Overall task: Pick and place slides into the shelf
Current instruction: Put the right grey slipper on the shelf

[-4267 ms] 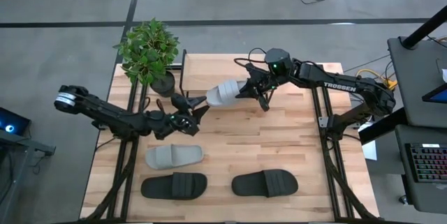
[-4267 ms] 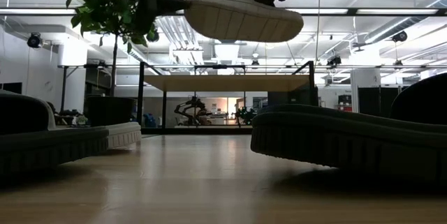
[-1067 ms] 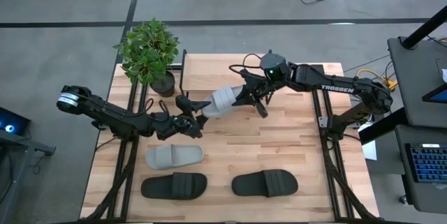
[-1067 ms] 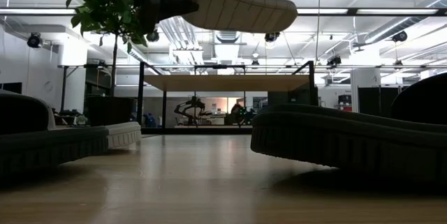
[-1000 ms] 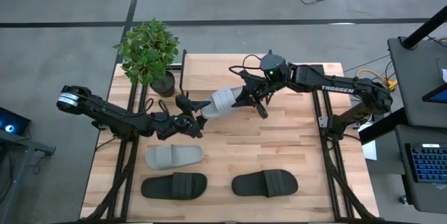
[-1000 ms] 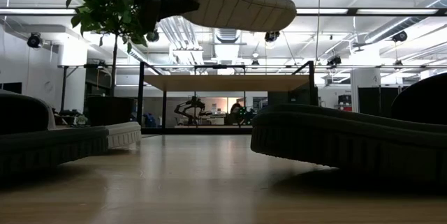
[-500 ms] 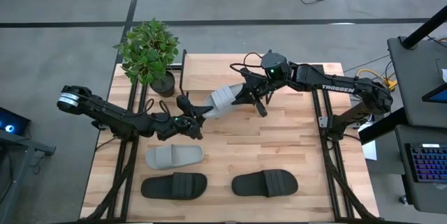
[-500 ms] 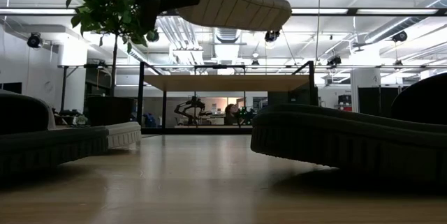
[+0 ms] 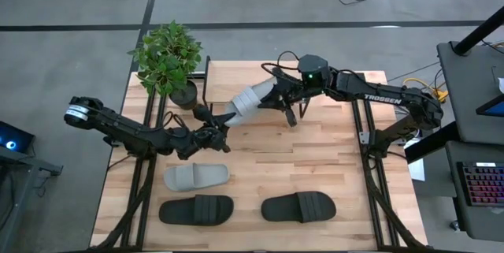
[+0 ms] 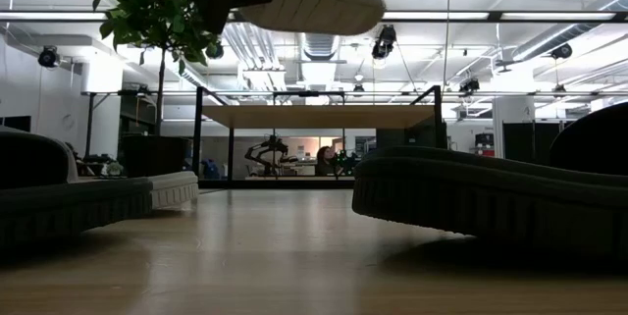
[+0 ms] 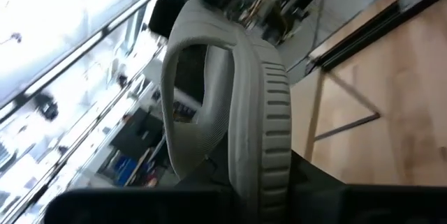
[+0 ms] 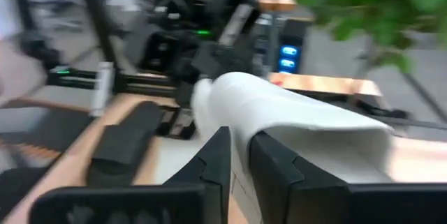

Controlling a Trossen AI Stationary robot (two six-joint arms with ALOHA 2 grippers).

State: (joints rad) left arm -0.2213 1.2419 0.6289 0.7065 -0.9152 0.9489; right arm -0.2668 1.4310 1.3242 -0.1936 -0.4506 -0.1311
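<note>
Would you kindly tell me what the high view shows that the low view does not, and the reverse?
Only the high view shows both arms whole, the left hand and right hand at opposite ends of the raised grey slide, and the potted plant from above. Only the low view shows the slide's ribbed sole and the shelf side-on, nothing on its board. Both show that grey slide in the air and the other slides on the table.

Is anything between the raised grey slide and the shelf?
Nothing visible. The grey slide hangs above the table, held by the left gripper, with the right gripper at its other end. The shelf stands beyond it, nothing between them.
</note>
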